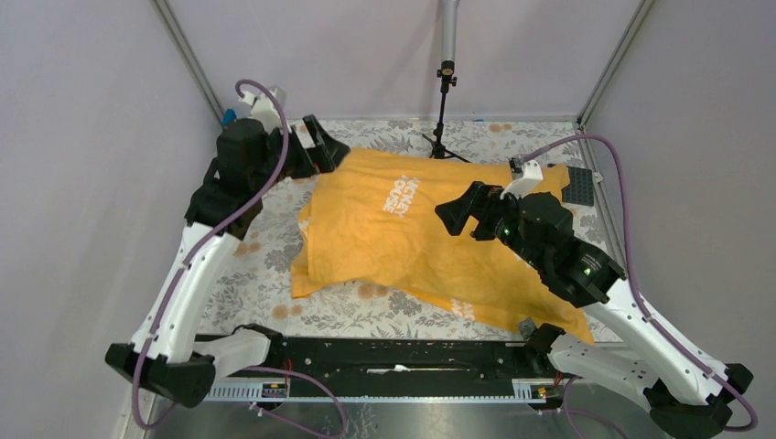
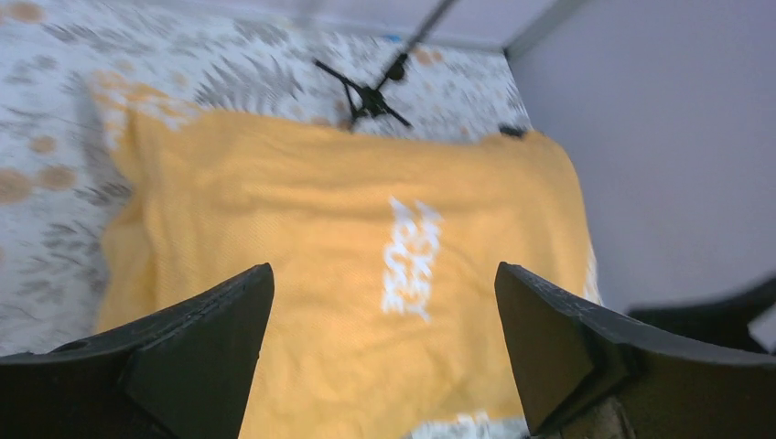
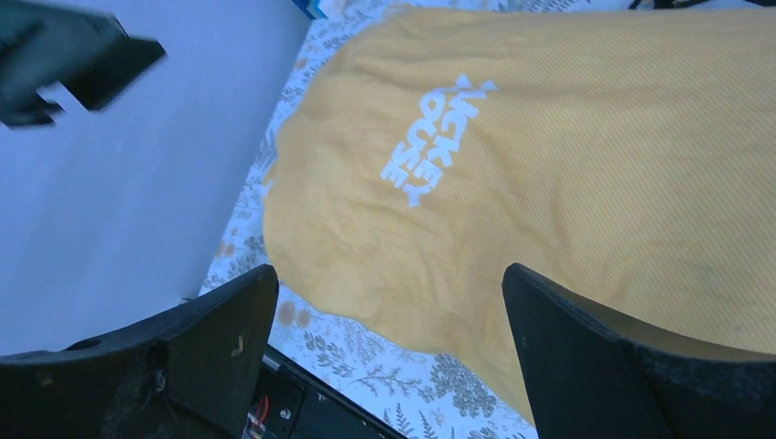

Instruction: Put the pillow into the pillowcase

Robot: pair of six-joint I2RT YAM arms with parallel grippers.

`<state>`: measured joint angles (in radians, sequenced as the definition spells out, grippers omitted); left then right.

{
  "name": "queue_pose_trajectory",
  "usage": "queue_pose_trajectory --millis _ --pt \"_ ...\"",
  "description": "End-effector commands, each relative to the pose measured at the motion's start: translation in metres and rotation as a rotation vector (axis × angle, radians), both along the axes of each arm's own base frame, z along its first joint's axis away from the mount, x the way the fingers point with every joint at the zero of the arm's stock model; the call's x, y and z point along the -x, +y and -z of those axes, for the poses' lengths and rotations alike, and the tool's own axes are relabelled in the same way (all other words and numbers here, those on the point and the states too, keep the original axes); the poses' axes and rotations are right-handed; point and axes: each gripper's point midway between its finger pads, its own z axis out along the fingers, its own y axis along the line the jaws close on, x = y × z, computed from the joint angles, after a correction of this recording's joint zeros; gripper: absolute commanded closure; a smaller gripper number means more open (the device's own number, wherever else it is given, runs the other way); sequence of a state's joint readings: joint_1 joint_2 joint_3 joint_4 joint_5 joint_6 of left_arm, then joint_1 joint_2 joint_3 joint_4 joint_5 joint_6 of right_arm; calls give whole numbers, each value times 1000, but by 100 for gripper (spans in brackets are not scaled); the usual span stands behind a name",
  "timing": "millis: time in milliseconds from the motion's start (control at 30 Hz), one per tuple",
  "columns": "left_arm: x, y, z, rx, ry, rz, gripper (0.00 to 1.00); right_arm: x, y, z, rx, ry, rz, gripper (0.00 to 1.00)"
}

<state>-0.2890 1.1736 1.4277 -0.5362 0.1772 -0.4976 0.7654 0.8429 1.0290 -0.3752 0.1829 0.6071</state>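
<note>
Orange pillowcase — on floral table

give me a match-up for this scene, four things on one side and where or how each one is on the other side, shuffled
Things:
1. pillowcase
2. left pincer
3. right pincer
4. tripod

Places or states:
A. open, over the orange cloth beside its white lettering
B. black, standing behind the cloth's far edge
C. orange-yellow, spread on the floral table cover
D. open, at the cloth's far left corner

Pairs: 1-C, 2-D, 3-A, 4-B
</note>
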Motion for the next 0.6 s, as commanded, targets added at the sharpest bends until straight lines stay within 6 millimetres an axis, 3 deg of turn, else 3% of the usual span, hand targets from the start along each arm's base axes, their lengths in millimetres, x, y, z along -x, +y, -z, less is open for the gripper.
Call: queue_pose_trajectory --millis 0,100,267,567 --pt "43 -21 17 -1 12 113 1 2 4 -42 -117 -107 -22 0" --pt "66 -23 27 5 0 144 1 0 6 -44 -137 -126 -24 0" --pt "83 -11 48 -23 -5 126 1 -2 6 -41 -155 -143 -15 1" --pt "85 -7 77 -44 46 112 1 -6 9 -31 -147 -132 -14 0"
